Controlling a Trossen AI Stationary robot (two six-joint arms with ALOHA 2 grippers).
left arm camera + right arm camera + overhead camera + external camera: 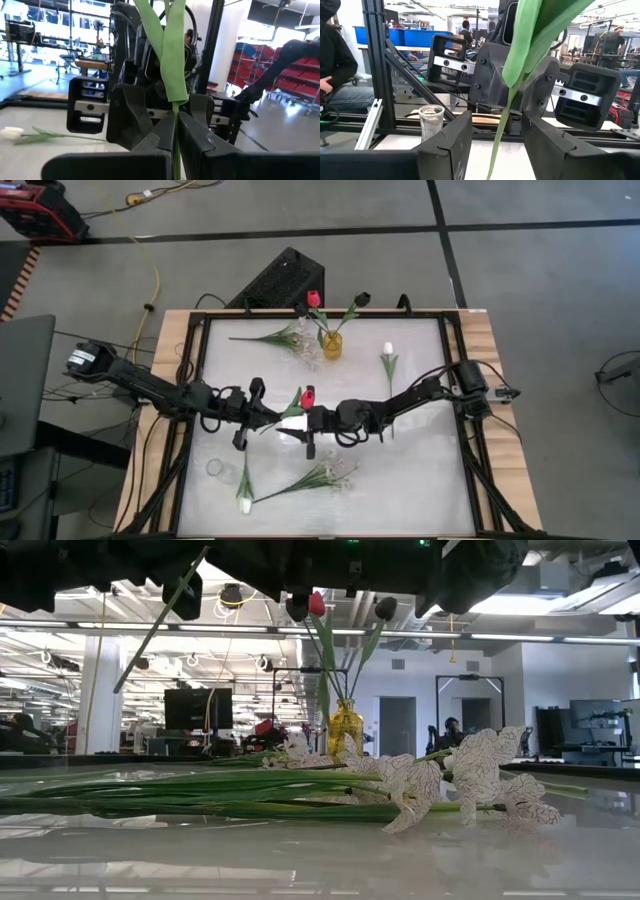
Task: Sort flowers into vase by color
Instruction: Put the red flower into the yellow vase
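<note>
Both grippers met mid-table, the left gripper coming in from the left and the right gripper from the right, with a tulip between them. Behind them, toward the far edge, stood a vase with three flowers in it, a spray lying to its left. Another tulip lay right of the vase. Near the front edge sat an empty glass, a tulip and another spray to its right.

A: Where are the arms?
B: Both reach inward and meet at mid-surface, tools facing each other, raised.
A: The left tool?
B: Fingers clamped on a stem.
A: The right tool?
B: Its fingers stand apart, gripping nothing.
</note>
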